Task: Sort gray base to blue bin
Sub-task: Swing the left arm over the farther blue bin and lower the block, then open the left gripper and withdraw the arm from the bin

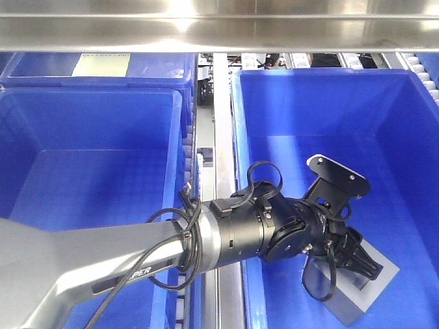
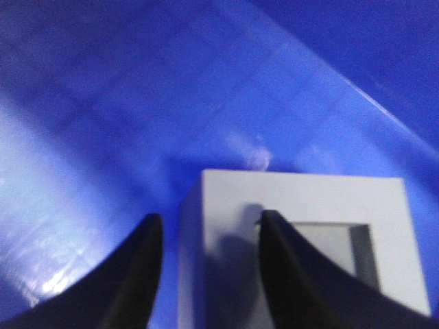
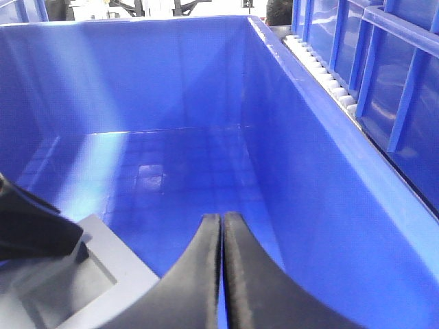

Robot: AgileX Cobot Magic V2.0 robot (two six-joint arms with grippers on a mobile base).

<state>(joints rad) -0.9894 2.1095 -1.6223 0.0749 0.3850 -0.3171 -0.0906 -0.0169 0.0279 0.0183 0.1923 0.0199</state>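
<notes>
gray base (image 1: 367, 291) | matte gray block, square recess in top face, sitting flat on bin floor near front, recess up, turned a bit off the walls | blue bin (image 1: 411, 137) | big deep blue tote, rimmed edge, faint grid floor, right-hand one of the bins

In the front view the left gripper (image 1: 358, 262) covers the top of the gray base (image 1: 367, 291), so the recess and the grip itself stay hidden; the block's lower corner runs close to the frame's bottom edge. The left wrist view is soft and blurred — the base (image 2: 302, 240) is cut off below, its recess only partly seen behind one of the fingers (image 2: 291, 274). In the right wrist view the base (image 3: 82, 281) is cropped at the lower left corner. The blue bin (image 1: 405, 137) is cut by the right edge of the front view.
</notes>
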